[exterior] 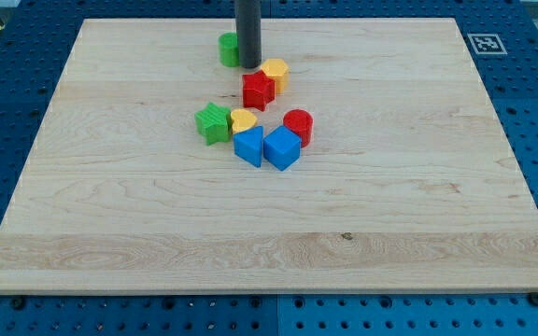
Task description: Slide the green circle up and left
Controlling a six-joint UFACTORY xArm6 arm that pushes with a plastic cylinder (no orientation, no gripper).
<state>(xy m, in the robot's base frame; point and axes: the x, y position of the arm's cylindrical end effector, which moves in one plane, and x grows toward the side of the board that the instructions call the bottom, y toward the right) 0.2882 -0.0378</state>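
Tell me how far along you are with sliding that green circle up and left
Done: my tip stands at the green circle, on its right side, and seems to touch it. In hand: the circle sits near the board's top edge, above the red star and the other blocks. Left: pushing it further left; little room remains upward.

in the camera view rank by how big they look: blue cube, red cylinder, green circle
1. blue cube, largest.
2. red cylinder.
3. green circle, smallest, though it is farther away and my tip hides part of it, so its rank is unsure.
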